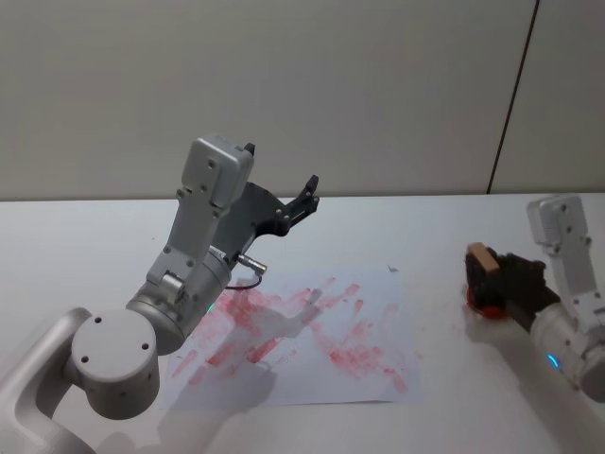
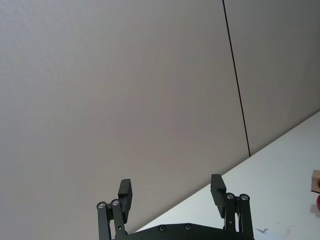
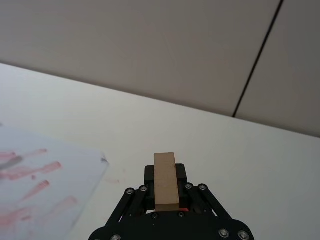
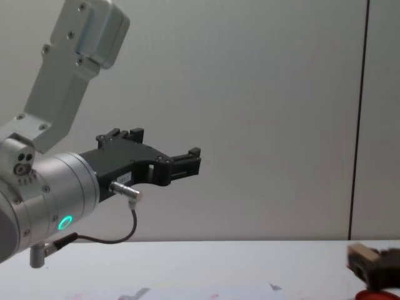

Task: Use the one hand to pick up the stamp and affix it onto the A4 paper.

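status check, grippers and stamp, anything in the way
Right gripper shut on stamp, above red pad, right of paper. Left gripper open, raised high, idle. Nothing on table between stamp and paper.

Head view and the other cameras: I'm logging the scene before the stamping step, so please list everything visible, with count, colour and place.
small pale tan wooden stamp block: one, tan, clamped in the right gripper.
flat white A4 paper sheet: one, white with pinkish-red smears, table centre.
red round object: one, red, on the table under the right gripper.
table: one, white, under everything.
wall: one, grey-beige with a dark vertical seam, behind the table.
left gripper: one, black, open, raised high near the paper's far side.
right gripper: one, black, shut on the stamp, right of the paper.
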### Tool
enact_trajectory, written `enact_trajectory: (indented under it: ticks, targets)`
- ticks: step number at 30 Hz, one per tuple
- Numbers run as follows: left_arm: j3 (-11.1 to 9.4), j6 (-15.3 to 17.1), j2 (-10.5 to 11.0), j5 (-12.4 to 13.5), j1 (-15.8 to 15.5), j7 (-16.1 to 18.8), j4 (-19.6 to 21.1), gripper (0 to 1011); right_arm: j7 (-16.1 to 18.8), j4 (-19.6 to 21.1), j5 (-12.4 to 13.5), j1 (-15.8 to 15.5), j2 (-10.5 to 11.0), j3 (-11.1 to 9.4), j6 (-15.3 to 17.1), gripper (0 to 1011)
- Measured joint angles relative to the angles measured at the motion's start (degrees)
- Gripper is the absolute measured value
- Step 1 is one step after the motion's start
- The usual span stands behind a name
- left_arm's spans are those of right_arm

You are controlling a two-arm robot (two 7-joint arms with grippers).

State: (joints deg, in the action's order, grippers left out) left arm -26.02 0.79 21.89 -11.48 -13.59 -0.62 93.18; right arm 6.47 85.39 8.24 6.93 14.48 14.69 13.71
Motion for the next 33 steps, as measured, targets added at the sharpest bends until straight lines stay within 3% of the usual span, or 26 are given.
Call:
enact_trajectory:
  ticks: [9,16,33]
  targets:
    - [0.00,0.00,0.00,0.00,0.00,0.00,0.00,1001,3.66,1.12,1.37,1.49,-1.84,1.22,-1.24,220]
    - [0.00,0.00,0.00,0.00,0.00,0.00,0.00,1001,7.20,0.83,1.32,2.90,-3.45,2.61,-0.05,220]
    - [0.00,0.00,0.00,0.00,0.00,0.00,0.00,1001,13.95,-5.86,-6.64,7.07,-6.85,6.39,5.42,220]
